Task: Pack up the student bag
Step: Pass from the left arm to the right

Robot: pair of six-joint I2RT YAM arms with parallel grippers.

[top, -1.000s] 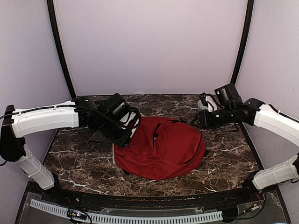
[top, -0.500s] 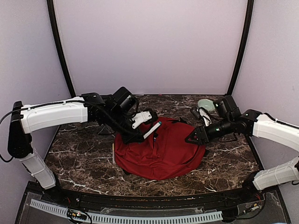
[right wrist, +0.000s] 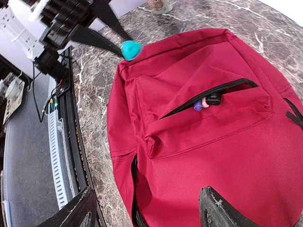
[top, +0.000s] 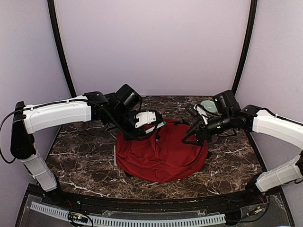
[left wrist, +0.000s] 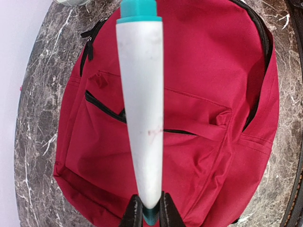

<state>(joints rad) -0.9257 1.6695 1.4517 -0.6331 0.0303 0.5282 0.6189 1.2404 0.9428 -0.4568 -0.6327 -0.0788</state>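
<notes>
Left gripper clamped a white marker above the student bag.
Right gripper gaped wide; a pale dish, possibly, sat behind it.

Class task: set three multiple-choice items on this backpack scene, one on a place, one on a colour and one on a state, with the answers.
1. Where is the white marker?
A. lying on the table
B. held in the left jaws above the student bag
C. under the bag

2. What colour is the marker's cap?
A. teal
B. yellow
C. black

3. How is the bag's front pocket?
A. zipped fully shut
B. unzipped, with pen tips showing
C. turned inside out

Answers:
1 B: the left wrist view shows the jaws clamped on the marker's end, with the bag below it.
2 A: the cap is teal in both wrist views.
3 B: the right wrist view shows the zip gaping, with purple and pink tips in the gap.
</notes>
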